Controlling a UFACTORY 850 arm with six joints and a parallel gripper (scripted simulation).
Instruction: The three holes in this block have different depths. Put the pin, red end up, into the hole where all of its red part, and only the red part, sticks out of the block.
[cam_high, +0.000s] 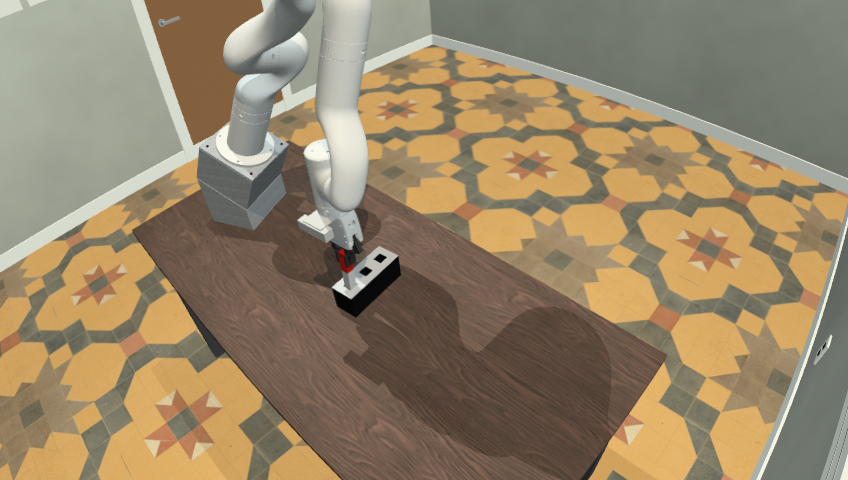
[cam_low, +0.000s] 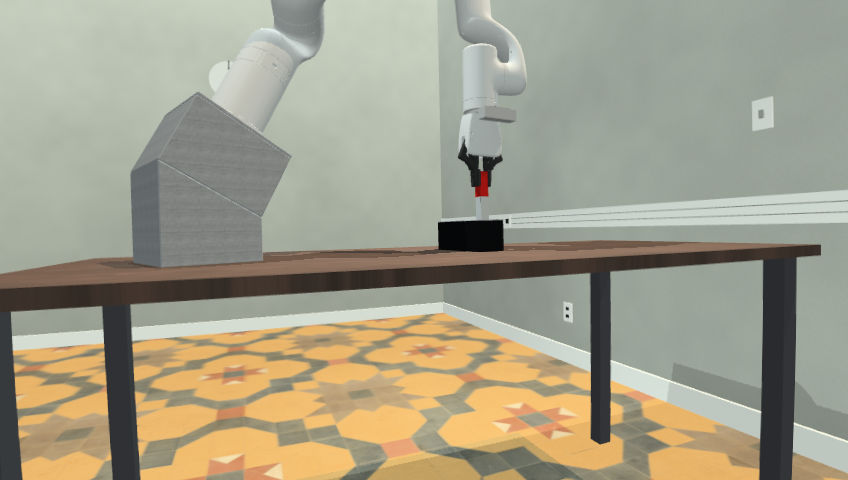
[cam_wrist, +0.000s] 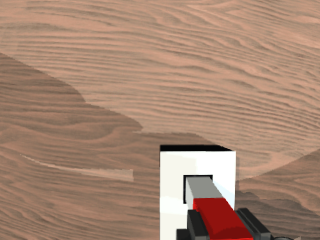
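fingers (cam_low: 479, 173) clamping square pin (cam_low: 482, 199), glossy block (cam_low: 470, 235)

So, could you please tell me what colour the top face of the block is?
White, over black sides; the block shows it best in the top view.

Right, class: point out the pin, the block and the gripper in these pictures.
pin (cam_low: 482, 184), exterior view, on its red upper part.
block (cam_high: 380, 284), top view, on its dark side wall.
gripper (cam_low: 480, 177), exterior view, between the fingertips, shut on the pin.
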